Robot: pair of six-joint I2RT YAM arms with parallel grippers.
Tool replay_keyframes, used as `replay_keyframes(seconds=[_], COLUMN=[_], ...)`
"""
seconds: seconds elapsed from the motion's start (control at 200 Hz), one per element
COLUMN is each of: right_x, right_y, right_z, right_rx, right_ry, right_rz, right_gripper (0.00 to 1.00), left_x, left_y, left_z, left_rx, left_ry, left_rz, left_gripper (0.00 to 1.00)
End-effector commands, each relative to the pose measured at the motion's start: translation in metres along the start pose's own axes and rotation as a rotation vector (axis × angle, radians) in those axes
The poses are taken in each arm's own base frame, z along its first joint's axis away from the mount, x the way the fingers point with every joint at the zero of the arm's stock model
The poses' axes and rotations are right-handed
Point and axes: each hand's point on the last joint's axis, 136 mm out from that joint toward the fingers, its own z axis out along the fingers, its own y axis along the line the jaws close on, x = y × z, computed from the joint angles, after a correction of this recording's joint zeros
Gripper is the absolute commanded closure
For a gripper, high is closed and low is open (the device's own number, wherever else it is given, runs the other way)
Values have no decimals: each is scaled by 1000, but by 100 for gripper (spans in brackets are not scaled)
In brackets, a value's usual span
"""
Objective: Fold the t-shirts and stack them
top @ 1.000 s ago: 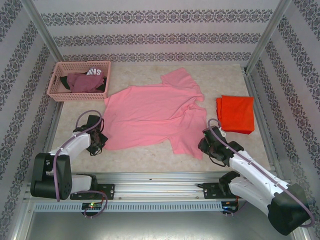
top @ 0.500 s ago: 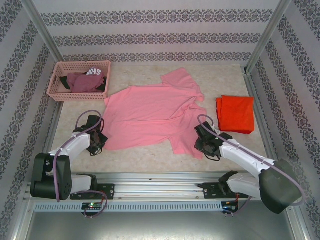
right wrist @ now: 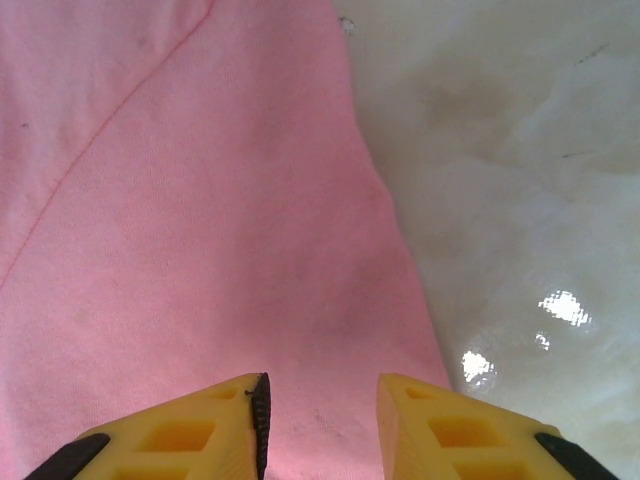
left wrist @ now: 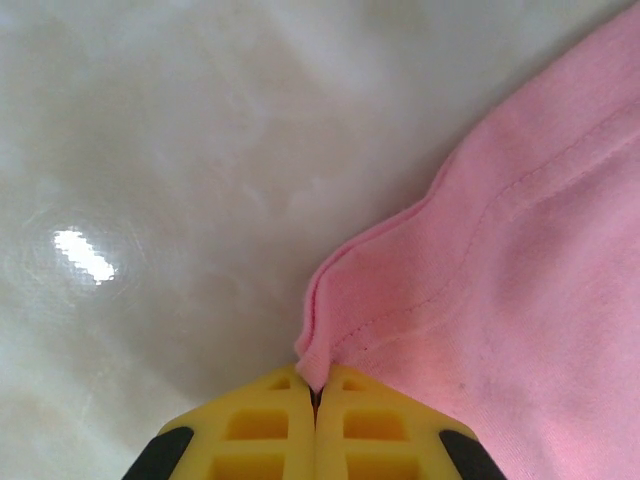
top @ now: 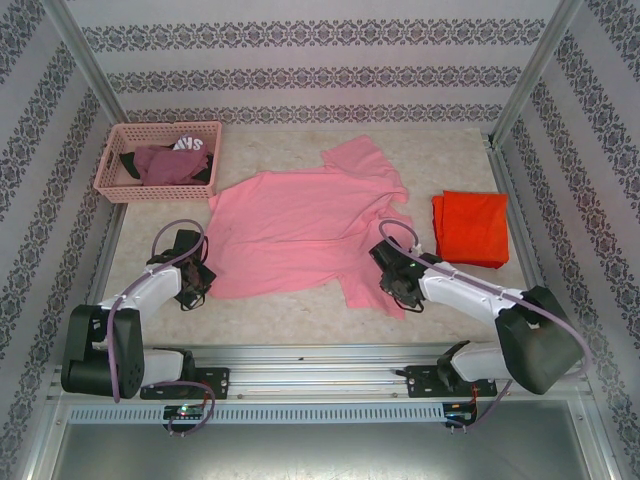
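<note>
L arm: comes up from near-left edge of the pale marbled bench [top: 300, 318], wrist bent toward the shirt.
L gripper [top: 196, 283] [left wrist: 315, 388]: clenched. Yellow fingers pressed together in the wrist view, w/ a small fold of hem caught between the tips. It grasps the near-left corner of the light salmon-pink cotton t-shirt [top: 300, 235] [left wrist: 520, 280], low on the bench.
R arm: reaches from near-right, angled in toward centre.
R gripper [top: 396, 284] [right wrist: 320, 388]: released, yellow fingers apart w/ a clear gap. It sits over the shirt's near-right part, just inside the cloth edge. Can't tell if the tips touch the fabric.
Pink tee [right wrist: 200, 200]: spread flat mid-bench, front or back can't tell. One short sleeve points far-right, the other near-right by the R gripper. Some wrinkles on the right side.
Bench surface [left wrist: 200, 150] [right wrist: 520, 150]: bare and glossy beside both grippers, w/ light glints.
Bright orange-red folded t-shirt [top: 472, 229]: roughly rectangular fold, right of the pink tee. Near it but apart, slightly farther back than the R gripper.
Pink plastic lattice basket [top: 110, 165]: far-left corner, just beyond the pink tee's far-left hem corner.
Basket contents: maroon garment [top: 165, 165] heaped inside, w/ a black garment with white print [top: 190, 144] at the far side.
</note>
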Motion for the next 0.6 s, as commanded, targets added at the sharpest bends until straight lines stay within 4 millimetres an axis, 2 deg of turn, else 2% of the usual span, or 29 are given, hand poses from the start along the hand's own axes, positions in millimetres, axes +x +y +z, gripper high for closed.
replay_keyframes(seconds=[0.0,0.13,0.22,0.26,0.33,0.375,0.595], right_x=[2,9,12,13,14,13,-5], right_y=[-10,-11,-13,-14,-17,-18,-34], right_z=[7,19,23,24,23,20,-12], right_rx=[51,76,101,105,108,106,64], right_ry=[-12,19,30,35,39,34,-81], right_rz=[33,16,-3,-8,-10,-6,15], right_gripper=[65,65,69,74,91,100,100], left_x=[7,8,8,8,7,7,5], left_y=[4,2,3,3,3,3,1], left_z=[7,7,7,7,5,3,-6], left_rx=[-24,-19,-19,-17,-13,-10,18], left_ry=[28,31,31,29,26,22,7], left_rz=[30,31,30,29,29,28,25], left_gripper=[100,100,100,100,100,100,100])
